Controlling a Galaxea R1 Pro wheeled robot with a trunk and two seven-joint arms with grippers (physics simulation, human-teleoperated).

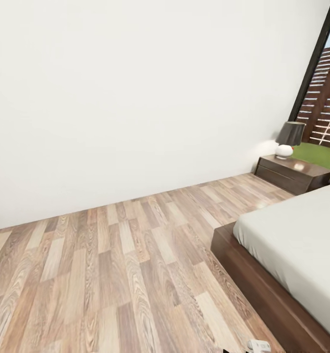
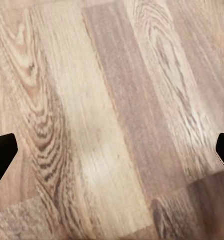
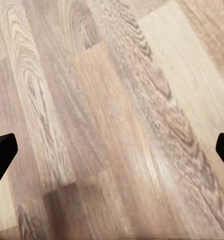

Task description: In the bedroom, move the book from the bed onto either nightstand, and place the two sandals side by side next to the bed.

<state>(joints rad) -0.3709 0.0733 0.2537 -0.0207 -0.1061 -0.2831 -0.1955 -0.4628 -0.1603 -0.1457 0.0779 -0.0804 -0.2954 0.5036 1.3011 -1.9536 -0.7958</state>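
1. Progress: as far as these views show, no part of the task is done. The visible stretch of the bed [image 1: 292, 230], a pale grey mattress on a dark wooden frame at the right of the head view, carries no book, and no sandals lie on the visible floor. My judgement is that the robot is on its way and must find all three items.
2. Task things: the nightstand [image 1: 292, 172] stands against the white wall beyond the bed's far corner, well apart from the robot.
3. Left end effector [image 2: 112, 152]: spread wide, its dark fingertips [image 2: 2, 150] at the two edges of the wrist view, nothing between them, facing the wood-plank floor [image 2: 112, 100].
4. Right end effector [image 3: 112, 152]: likewise spread and empty over the floor.
5. Surroundings: a lamp [image 1: 287, 139] with a dark shade and white base takes one end of the nightstand top, which may narrow the room for a book. A black-framed window [image 1: 326, 93] shows a slatted fence. The floor path beside the bed looks unobstructed.
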